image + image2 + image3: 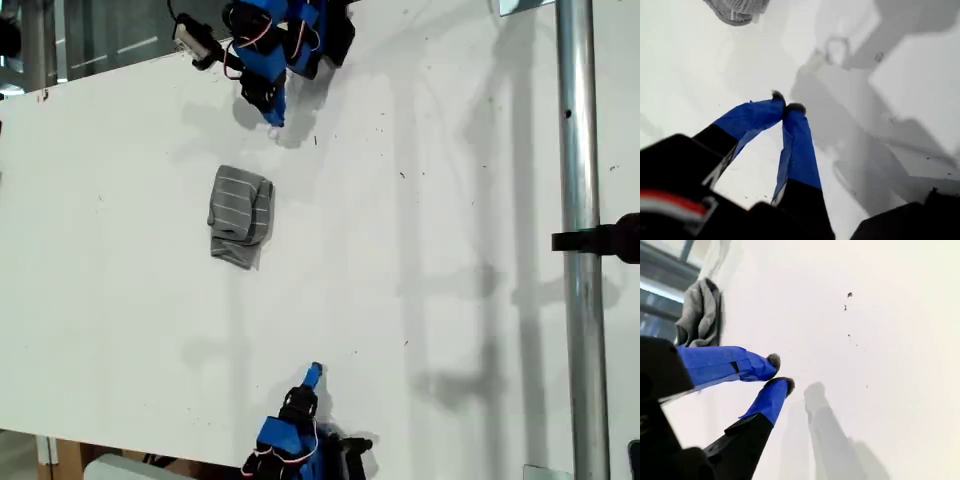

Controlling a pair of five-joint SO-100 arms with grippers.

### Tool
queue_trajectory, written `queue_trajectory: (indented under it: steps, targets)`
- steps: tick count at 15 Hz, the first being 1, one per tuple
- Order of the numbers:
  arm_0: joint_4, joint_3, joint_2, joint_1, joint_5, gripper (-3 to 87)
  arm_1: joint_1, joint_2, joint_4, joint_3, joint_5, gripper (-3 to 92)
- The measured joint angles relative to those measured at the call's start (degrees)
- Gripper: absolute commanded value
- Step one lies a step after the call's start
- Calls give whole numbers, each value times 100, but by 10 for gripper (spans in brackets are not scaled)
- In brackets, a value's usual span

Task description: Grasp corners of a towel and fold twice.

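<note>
The towel point(240, 215) lies on the white table point(450, 250) as a small rumpled bundle, grey with thin pale stripes on its upper part. Its corners are lost in the folds. My first gripper point(274, 118) hangs at the top of the exterior view, a short way above the towel in the picture, and is shut on nothing. The first wrist view has its tips touching point(786, 106) and the towel point(737, 10) beyond them. My second gripper point(314, 372) is at the bottom of the exterior view, well away from the towel. Its tips point(779, 372) are close together, and the towel point(700, 315) lies far off.
A vertical metal pole point(578, 240) with a black clamp point(605, 241) stands at the exterior view's right. A small white and black device point(195, 40) sits by the first arm's base. The table's edge runs along the exterior view's top left and bottom left.
</note>
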Motion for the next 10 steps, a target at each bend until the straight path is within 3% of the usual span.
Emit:
queue_trajectory:
  steps: [3, 10]
  targets:
    - [18, 0, 9, 1134, 888, 49, -18, 158, 264, 9, 255, 27]
    - [18, 0, 9, 1318, 932, 49, -18, 158, 264, 9, 255, 27]
